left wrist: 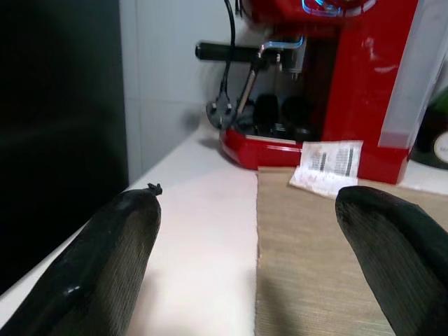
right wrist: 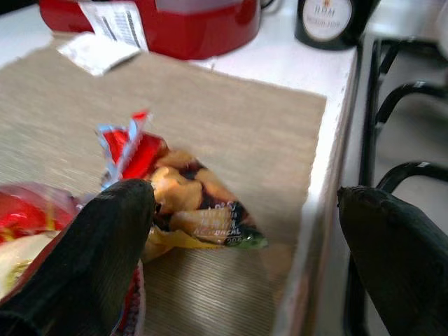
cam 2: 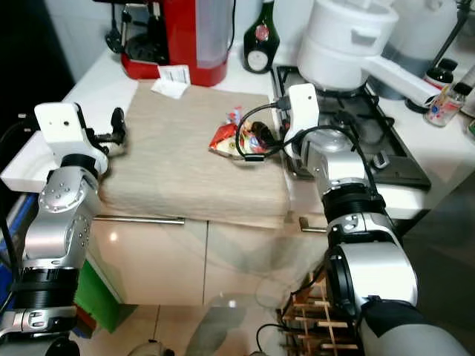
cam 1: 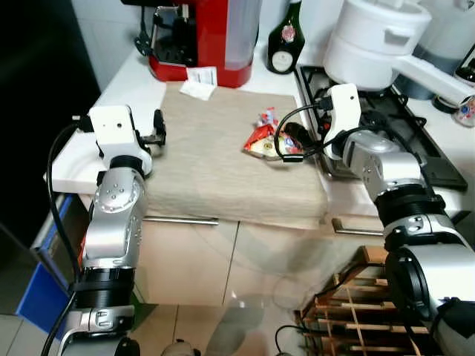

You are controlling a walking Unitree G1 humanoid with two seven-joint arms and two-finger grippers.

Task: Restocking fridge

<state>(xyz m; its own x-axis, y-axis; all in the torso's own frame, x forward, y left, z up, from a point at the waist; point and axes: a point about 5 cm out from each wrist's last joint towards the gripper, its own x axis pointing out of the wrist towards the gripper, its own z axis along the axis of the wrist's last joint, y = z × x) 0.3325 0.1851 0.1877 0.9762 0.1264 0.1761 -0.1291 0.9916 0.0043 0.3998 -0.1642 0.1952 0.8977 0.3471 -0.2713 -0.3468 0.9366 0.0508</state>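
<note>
Two crinkled snack packets (cam 1: 261,137) lie on a beige mat (cam 1: 215,163) on the white counter. In the right wrist view the farther packet (right wrist: 196,206) shows nuts printed on it, and a red and white one (right wrist: 28,231) lies beside it. My right gripper (cam 1: 295,141) is open at the mat's right edge, low over the counter. One black finger (right wrist: 115,238) touches or nearly touches the packets, and the other finger (right wrist: 392,245) is over the hob side. My left gripper (cam 1: 157,132) is open at the mat's left edge, holding nothing.
A red coffee machine (cam 1: 200,37), a paper label (cam 1: 200,81) and a dark bottle (cam 1: 286,37) stand at the back. A white pot (cam 1: 375,37) sits on the gas hob (cam 1: 404,130) to the right. A wooden rack (cam 1: 356,304) stands on the floor below.
</note>
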